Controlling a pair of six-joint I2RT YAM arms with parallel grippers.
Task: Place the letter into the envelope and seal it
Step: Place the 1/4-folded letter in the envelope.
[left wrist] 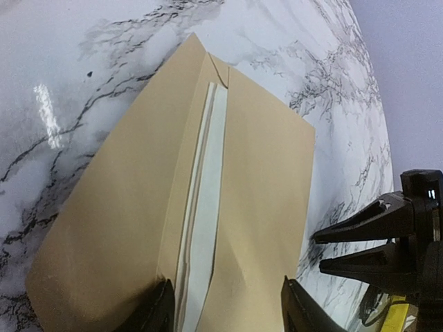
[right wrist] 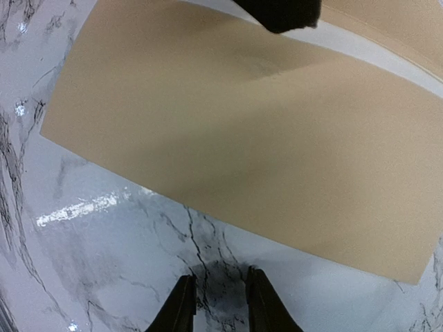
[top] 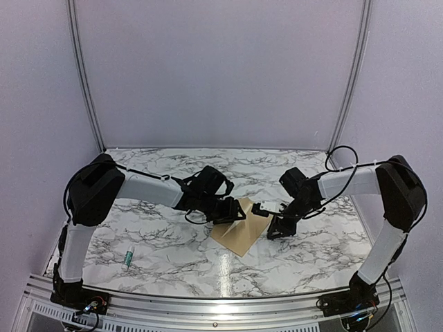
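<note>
The envelope [top: 242, 238] lies diagonal on the desk [top: 159, 242]; my left gripper [left wrist: 225, 311] wide, right gripper [right wrist: 220, 304] narrow, empty; both wrists show its white strip [left wrist: 211, 194].

I work in what looks like a robotics lab test cell rather than a home or an office. My left arm [top: 145, 188] and right arm [top: 346, 183] are bolted to an extruded aluminium rail [top: 221, 308] along the near edge of a marble-patterned tabletop [top: 173, 256]. Plain pale panels [top: 221, 69] close the table in at the back and on both sides, held by slim metal uprights [top: 83, 76]. A black cable [top: 340, 153] loops free by my right arm, and exposed wiring [top: 90, 304] sits at my left base.
</note>
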